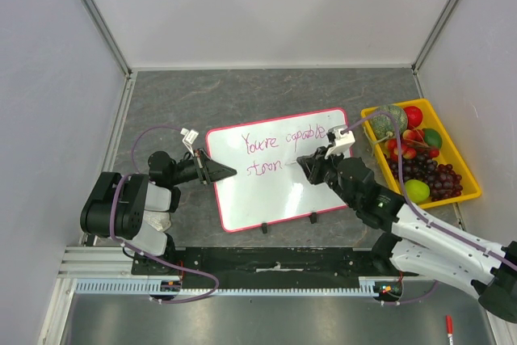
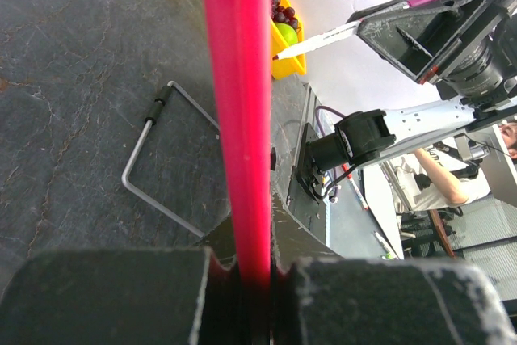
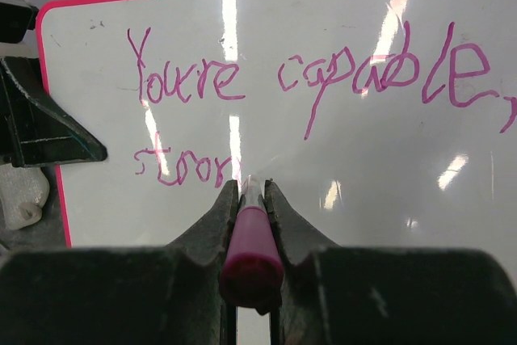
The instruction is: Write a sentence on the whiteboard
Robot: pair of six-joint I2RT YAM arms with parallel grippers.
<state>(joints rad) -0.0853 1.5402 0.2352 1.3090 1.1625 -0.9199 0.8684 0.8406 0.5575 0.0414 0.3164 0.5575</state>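
Note:
The whiteboard [image 1: 275, 195] stands propped up on the grey table, pink-rimmed, with two black clips on its near edge. The sentence [image 1: 279, 141] in purple reads "You're capable," with "stron" on the second line [image 3: 182, 167]. My left gripper [image 1: 228, 171] is shut on the whiteboard's left rim; in the left wrist view the pink rim [image 2: 238, 119] runs between its jaws [image 2: 252, 268]. My right gripper [image 1: 305, 163] is shut on a purple marker [image 3: 251, 240], whose tip touches the board just right of "stron" [image 3: 250, 191].
A yellow tray [image 1: 468, 187] of fruit stands at the right, beside the board. A bent wire stand [image 2: 153, 167] lies on the table by the board's edge. A red marker [image 1: 448, 326] lies off the table at the front right. Grey walls enclose the table.

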